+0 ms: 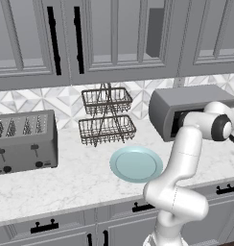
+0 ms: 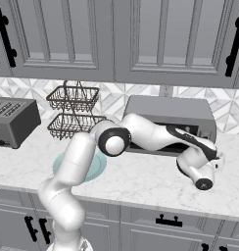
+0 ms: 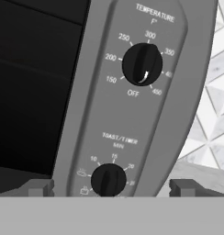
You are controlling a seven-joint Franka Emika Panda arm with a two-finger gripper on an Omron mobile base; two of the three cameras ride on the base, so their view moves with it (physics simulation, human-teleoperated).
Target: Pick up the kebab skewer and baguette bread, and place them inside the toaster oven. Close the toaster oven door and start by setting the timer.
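Observation:
The grey toaster oven [image 1: 186,103] [image 2: 170,110] stands at the back right of the counter, and my arm reaches across its dark front to its right end. The hand view looks closely at its control panel [image 3: 132,114]. A black temperature knob [image 3: 141,64] sits high on the panel and a black toast/timer knob [image 3: 108,180] sits low. My gripper [image 3: 109,187] is open, with its fingertips [image 3: 40,187] wide apart on either side of the timer knob and not touching it. The kebab skewer and baguette bread are out of view.
A pale teal plate [image 1: 136,163] [image 2: 94,169] lies bare on the marble counter in front of the arm. A two-tier wire basket rack [image 1: 107,115] [image 2: 72,110] stands against the backsplash. At the far left is a grey slot toaster [image 1: 25,141] [image 2: 11,120]. Wall cabinets hang above.

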